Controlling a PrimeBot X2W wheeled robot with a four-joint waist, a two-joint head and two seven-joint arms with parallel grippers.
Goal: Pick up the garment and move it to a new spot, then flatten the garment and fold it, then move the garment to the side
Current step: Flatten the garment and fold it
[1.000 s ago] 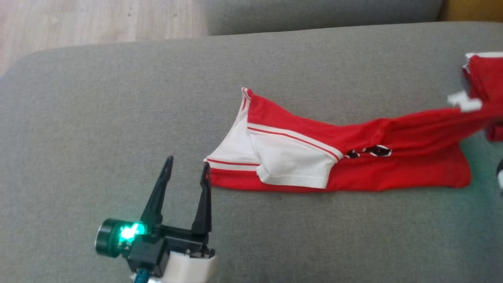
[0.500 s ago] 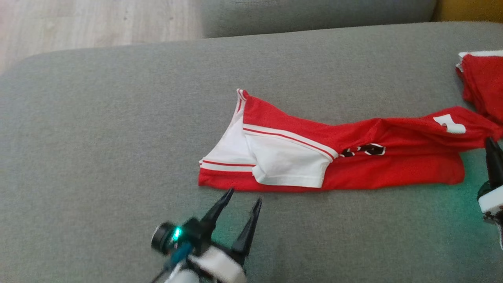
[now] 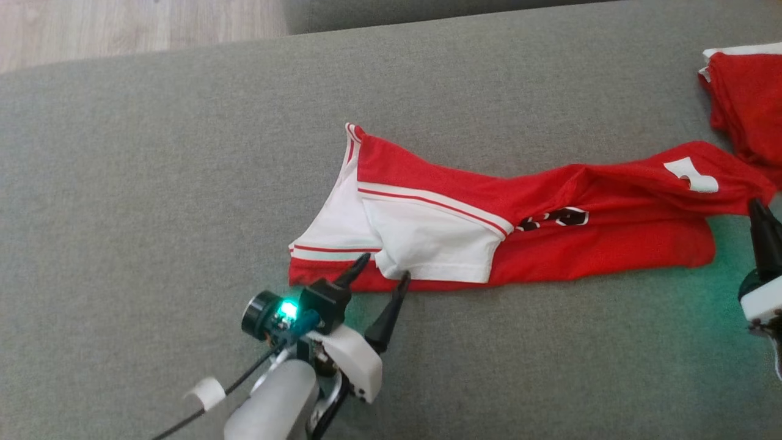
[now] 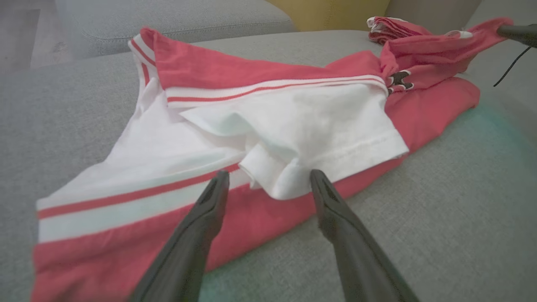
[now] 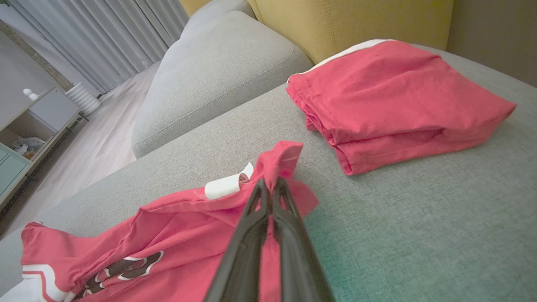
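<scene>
Straddling hem: left gripper (image 3: 385,267), 7 o'clock, fingers spread, empty, over the white sleeve (image 4: 314,134).
Garment: red-and-white jersey shirt (image 3: 550,244), rumpled, centre to 3 o'clock on grey fabric sofa cushion (image 3: 153,183).
Right gripper (image 5: 268,182): 3 o'clock, clenched on red corner.
Risk: left may nip sleeve alone; lift then bunches cloth toward folded red pile (image 3: 745,104), 2 o'clock.

grey sofa (image 3: 183,153) with a yellow cushion (image 5: 356,21), wood floor (image 3: 122,24), grey curtains (image 5: 105,37).

- Folded red clothes (image 5: 398,100): beyond the right jaws, to their right, apart.
- Yellow cushion (image 5: 356,21): behind those clothes.
- Grey sofa seat (image 3: 153,183): beneath the left jaws.
- Wooden floor (image 3: 122,24): far beyond the left jaws.
</scene>
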